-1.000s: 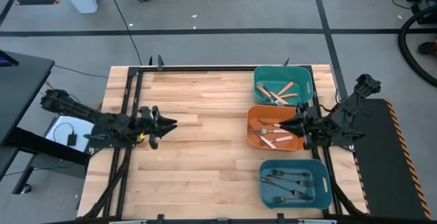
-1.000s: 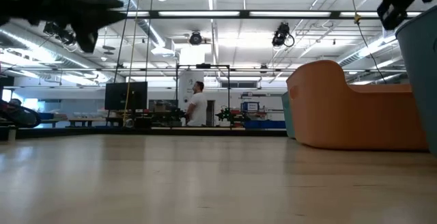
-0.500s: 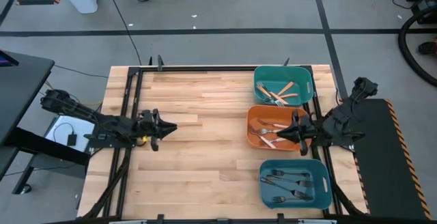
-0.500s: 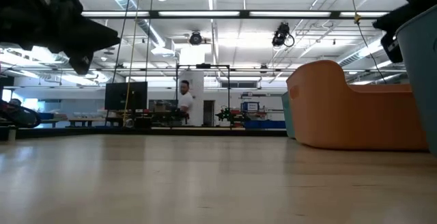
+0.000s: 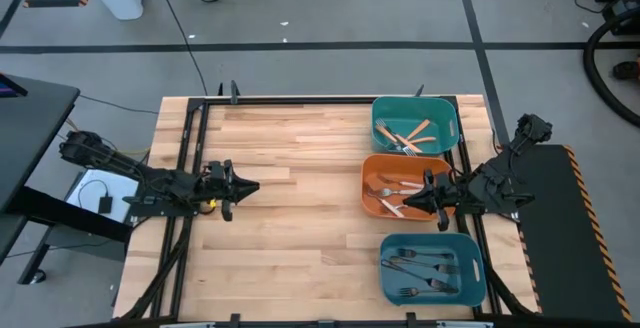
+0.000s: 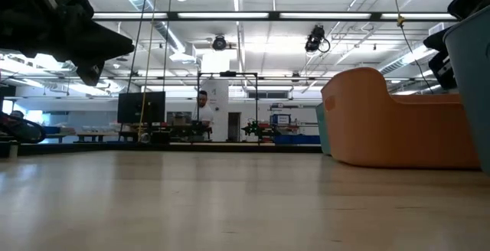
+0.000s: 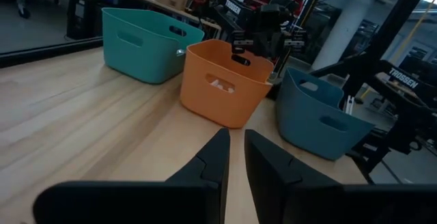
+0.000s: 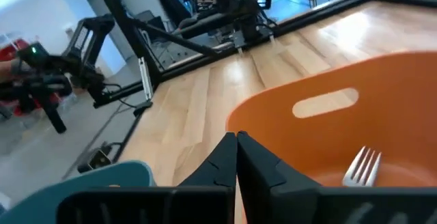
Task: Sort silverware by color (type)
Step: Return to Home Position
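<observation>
The silverware lies sorted in three bins at the table's right. Orange-handled forks lie in the green bin. White-handled forks lie in the orange bin, and one's tines show in the right wrist view. Dark grey forks lie in the blue bin. My right gripper is shut and empty, pointing level over the orange bin. My left gripper hovers at the table's left, with only a narrow slit between its fingers and nothing in it.
Bare wooden tabletop stretches between the two arms. A black frame rail runs along the far edge and down both sides. In the low view a person stands far off in the room behind.
Both grippers have sunk toward the table. My right gripper has shut from open and has shifted a little toward the near edge over the orange bin. My left gripper's fingers have drawn in to a narrow slit. The forks and bins have stayed put.
</observation>
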